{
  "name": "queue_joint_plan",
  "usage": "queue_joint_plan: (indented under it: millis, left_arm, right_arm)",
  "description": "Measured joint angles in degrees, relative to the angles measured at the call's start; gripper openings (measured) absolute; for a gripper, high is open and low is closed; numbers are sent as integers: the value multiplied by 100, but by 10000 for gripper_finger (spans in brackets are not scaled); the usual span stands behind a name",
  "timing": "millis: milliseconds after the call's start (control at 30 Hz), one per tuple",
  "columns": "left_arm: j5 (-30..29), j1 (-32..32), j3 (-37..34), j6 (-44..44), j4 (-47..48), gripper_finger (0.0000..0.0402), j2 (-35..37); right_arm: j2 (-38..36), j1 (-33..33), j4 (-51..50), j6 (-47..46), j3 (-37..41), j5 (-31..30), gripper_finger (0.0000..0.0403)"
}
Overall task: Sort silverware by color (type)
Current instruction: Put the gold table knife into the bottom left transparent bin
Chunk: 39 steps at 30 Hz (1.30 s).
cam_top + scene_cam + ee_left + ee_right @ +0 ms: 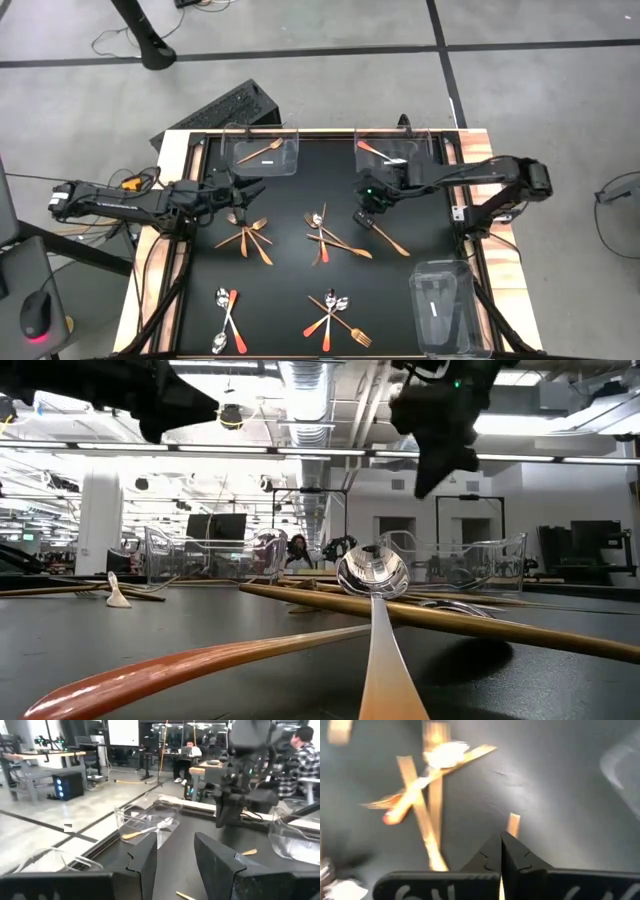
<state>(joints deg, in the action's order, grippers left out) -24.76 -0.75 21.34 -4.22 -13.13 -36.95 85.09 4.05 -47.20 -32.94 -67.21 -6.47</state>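
Silverware lies in loose heaps on the black mat: copper-gold forks (246,236), crossed gold sticks with a red-handled spoon (330,238), and spoons at the near side (226,318) (336,318). My right gripper (365,214) hangs shut above the mat's middle right, over a slim gold stick (392,241), whose end shows in the right wrist view (513,825). My left gripper (250,187) stands open at the far left, level, with nothing between its fingers (175,865). My right gripper holds nothing between its two fingers (490,857). A short end (513,826) of the stick shows past the fingertips, and more gold shows far back between them. The fingers slant down from the table's right. The stick lies on the mat.
Clear bins stand at the far left (265,150) with a gold utensil inside, at the far right (395,150) with a red-handled spoon, and at the near right (448,305). The mat between the heaps is bare. People sit at desks in the room behind (187,750).
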Motion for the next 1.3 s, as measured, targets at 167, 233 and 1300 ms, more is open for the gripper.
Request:
queue_joint_plan:
  millis: [167,233,1300]
  left_arm:
    - [196,6,0,-644,-194,118,-285]
    - [267,4,0,-864,-130,118,-423]
    - [648,4,0,-1129,-76,118,-891]
  right_arm:
    - [278,-211,-511,-662,215,-408,48]
    - [440,-207,-310,-935,367,-165,69]
    - [2329,535,-101,-727,-114,866,23]
